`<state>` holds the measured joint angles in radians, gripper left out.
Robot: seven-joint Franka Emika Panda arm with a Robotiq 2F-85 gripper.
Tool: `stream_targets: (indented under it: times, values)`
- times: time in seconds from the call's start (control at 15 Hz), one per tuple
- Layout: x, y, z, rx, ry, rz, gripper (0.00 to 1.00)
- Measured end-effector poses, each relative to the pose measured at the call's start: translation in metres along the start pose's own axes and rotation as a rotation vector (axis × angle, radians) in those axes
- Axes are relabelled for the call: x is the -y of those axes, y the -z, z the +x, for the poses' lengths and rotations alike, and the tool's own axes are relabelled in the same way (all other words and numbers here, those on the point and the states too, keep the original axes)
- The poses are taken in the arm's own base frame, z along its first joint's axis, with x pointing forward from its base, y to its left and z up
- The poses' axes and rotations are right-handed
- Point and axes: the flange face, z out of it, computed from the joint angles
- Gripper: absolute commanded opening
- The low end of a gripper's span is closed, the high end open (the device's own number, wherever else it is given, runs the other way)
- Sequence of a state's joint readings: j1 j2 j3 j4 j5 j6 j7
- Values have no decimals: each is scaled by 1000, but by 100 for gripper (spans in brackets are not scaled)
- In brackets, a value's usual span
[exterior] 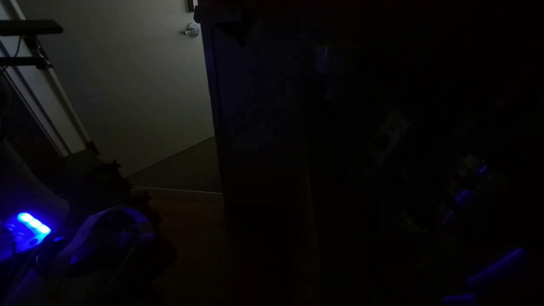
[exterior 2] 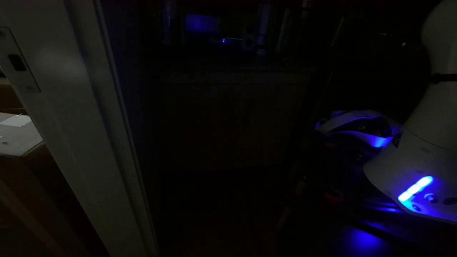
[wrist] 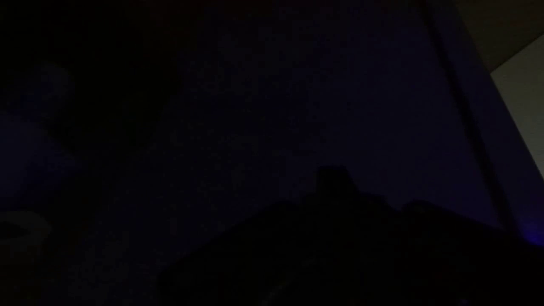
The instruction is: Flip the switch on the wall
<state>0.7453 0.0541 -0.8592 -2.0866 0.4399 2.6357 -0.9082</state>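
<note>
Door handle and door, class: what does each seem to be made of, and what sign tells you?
Door handle: probably metal, smooth; it glints silvery.
Door: perhaps painted wood or metal, seemingly matt; its pale, even face shows no grain or glint.

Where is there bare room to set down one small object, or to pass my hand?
The tabletop's near corner, bordered by paper sheet and door frame, looks bare. A hand could probably pass over the floor between door and wall. Crowded: beside the robot's base, where a looped strap lies. The counter is too dark to judge.
</note>
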Motion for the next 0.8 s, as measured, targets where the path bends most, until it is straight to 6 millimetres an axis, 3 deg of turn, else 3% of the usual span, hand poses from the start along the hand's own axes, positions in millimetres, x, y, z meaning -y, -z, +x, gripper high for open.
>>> stream_targets:
  times: [0.27, 0.4, 0.47, 0.53, 0.67, 0.73, 0.8]
  values:
    - [-17, 48, -30, 67, 31, -36, 0]
    - [-13, 81, -42, 97, 46, -42, 0]
    - [-6, 99, -48, 106, 52, -34, 0]
    - [3, 118, -53, 113, 59, -22, 26]
    - [24, 153, -63, 126, 73, 6, 32]
    - [37, 169, -68, 126, 81, 23, 15]
    - [49, 184, -72, 121, 89, 39, 22]
